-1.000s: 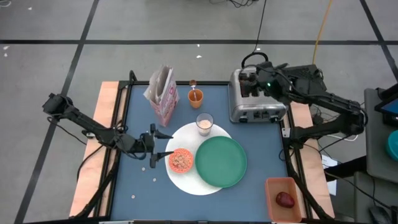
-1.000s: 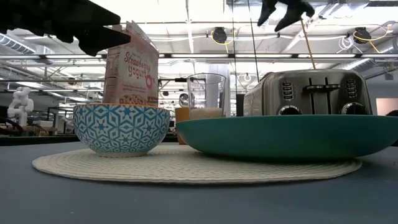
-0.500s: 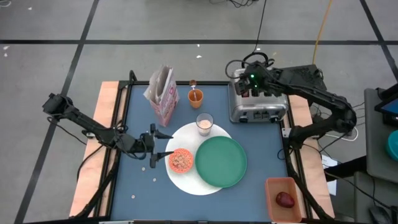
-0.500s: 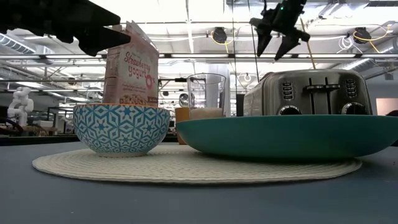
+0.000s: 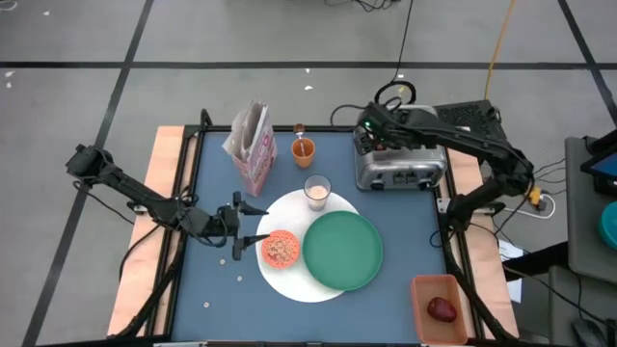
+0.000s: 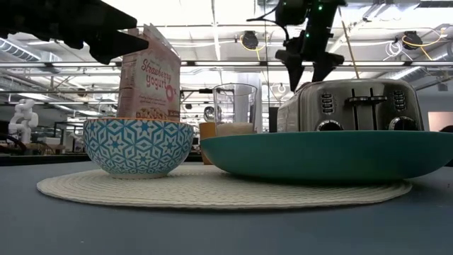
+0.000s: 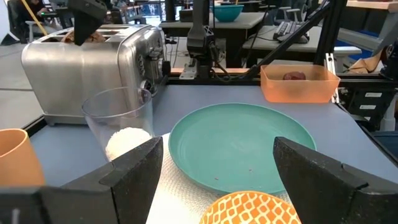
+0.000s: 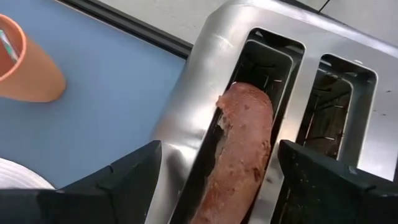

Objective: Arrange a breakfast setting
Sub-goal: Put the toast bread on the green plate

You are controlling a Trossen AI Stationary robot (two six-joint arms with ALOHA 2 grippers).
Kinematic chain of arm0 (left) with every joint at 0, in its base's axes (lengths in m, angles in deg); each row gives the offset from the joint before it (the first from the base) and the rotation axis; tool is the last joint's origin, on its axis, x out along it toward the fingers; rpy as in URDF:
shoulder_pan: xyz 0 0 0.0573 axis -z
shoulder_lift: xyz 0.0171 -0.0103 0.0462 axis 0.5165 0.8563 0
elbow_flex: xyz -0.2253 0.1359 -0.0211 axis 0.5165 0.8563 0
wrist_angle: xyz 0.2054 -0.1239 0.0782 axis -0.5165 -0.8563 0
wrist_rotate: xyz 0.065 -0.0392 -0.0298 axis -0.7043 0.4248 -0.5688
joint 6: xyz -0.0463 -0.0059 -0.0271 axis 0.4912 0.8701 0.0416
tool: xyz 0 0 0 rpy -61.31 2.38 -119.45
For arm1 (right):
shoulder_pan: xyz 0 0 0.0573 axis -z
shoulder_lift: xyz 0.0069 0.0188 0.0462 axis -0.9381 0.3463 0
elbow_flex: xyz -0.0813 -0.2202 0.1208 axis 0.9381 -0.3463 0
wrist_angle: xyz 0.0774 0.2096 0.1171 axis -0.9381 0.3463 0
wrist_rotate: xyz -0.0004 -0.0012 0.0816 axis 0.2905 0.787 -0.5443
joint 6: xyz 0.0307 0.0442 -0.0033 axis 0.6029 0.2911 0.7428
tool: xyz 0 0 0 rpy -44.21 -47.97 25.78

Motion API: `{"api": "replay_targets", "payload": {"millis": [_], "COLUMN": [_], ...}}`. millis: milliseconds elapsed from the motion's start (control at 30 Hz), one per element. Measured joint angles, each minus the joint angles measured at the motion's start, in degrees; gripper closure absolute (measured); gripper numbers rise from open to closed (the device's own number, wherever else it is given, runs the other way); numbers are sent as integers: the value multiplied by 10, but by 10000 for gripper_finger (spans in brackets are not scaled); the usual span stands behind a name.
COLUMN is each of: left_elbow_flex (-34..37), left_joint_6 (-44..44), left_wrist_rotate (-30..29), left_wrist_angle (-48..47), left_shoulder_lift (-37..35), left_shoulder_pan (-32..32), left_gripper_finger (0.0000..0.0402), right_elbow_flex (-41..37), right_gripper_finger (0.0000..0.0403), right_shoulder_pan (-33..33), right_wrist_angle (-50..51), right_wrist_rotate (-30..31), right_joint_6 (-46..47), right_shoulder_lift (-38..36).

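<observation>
My right gripper (image 5: 367, 128) is open above the far left slot of the silver toaster (image 5: 400, 166), fingers pointing down. A brown bagel (image 8: 244, 146) stands in that slot, between my two fingers and below them. My left gripper (image 5: 253, 224) is open and empty, just left of the orange-patterned bowl (image 5: 281, 249). The bowl and the green plate (image 5: 343, 251) rest on the large white round placemat (image 5: 294, 284). The milk glass (image 5: 317, 191), orange cup (image 5: 304, 150) and pink cereal box (image 5: 252, 145) stand behind them. The dark-red fruit (image 5: 442, 309) lies in the tan bin. A spoon stands in the orange cup.
The toaster fills the table's far right corner. The tan bin (image 5: 425, 287) stands at the near right corner. A few small bits (image 5: 239, 278) lie on the blue table top near its left side. The right arm reaches in from the right, over the toaster.
My right gripper has gone toward the table's left edge along the toaster top and come down toward the slot with the bagel. My left gripper has kept still.
</observation>
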Motion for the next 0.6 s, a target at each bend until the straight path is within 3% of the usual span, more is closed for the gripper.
{"api": "replay_targets", "payload": {"millis": [600], "left_elbow_flex": [0], "left_joint_6": [0], "left_wrist_rotate": [0], "left_wrist_angle": [0], "left_shoulder_lift": [0], "left_shoulder_pan": [0], "left_gripper_finger": [94], "right_elbow_flex": [0], "right_gripper_finger": [90], "right_shoulder_pan": [14], "right_wrist_angle": [16], "right_wrist_rotate": [-1], "right_joint_6": [2], "right_shoulder_lift": [-2]}}
